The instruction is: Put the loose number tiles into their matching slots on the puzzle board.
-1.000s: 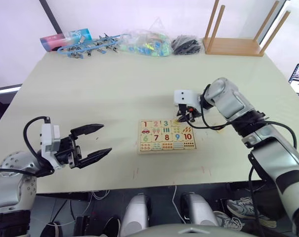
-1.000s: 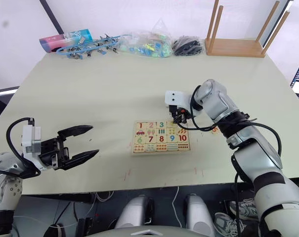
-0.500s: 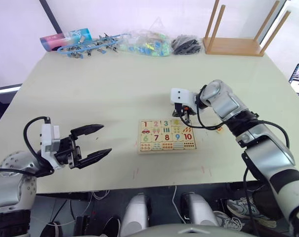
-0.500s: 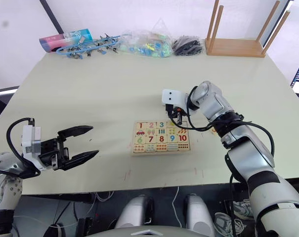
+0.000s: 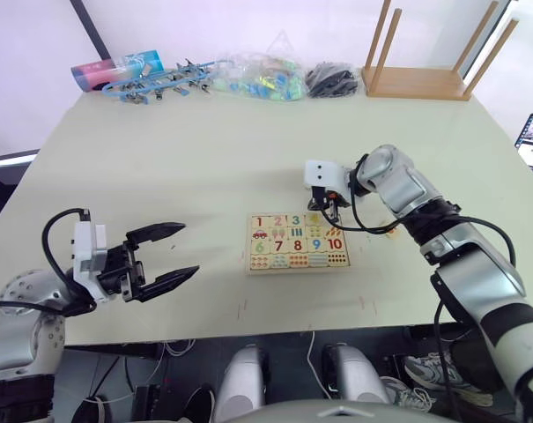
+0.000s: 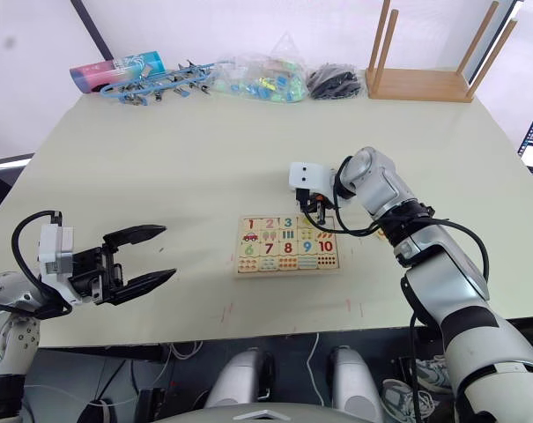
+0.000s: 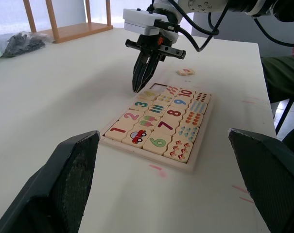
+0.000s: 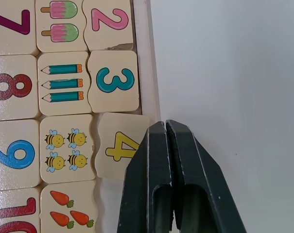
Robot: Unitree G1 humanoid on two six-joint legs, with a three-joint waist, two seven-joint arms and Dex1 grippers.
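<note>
The "4" tile point(image 8: 118, 146) lies in the top row of the puzzle board point(image 5: 295, 243), next to the "3" tile point(image 8: 113, 80), but it is not seated: in the right wrist view it sits slightly skewed, its outer edge riding over the board's raised rim point(image 8: 146, 58). The right gripper point(image 8: 167, 141) is directly over that edge with its two black fingers pressed together, holding nothing, its tips at the tile's border.

The "5" tile point(image 7: 186, 72) lies loose on the table just beyond the board on the robot's right, and the slot after the 4 is open for it.

The risk, as I judge it, is the crooked 4. A push from the closed fingertips on the overhanging edge could tip the tile up or skate it across its neighbours instead of dropping it in, because the wavy, jigsaw-like side must mesh with the bee tile point(image 8: 66, 148) beside it. A hard press might also slide the light board on the smooth table.

The tiles are pale, matte wood with rounded corners and flat printed digits; the board is the same light wood with a thin frame.

The left gripper point(image 5: 165, 255) hovers well apart to the left, its fingers spread wide and empty.
</note>
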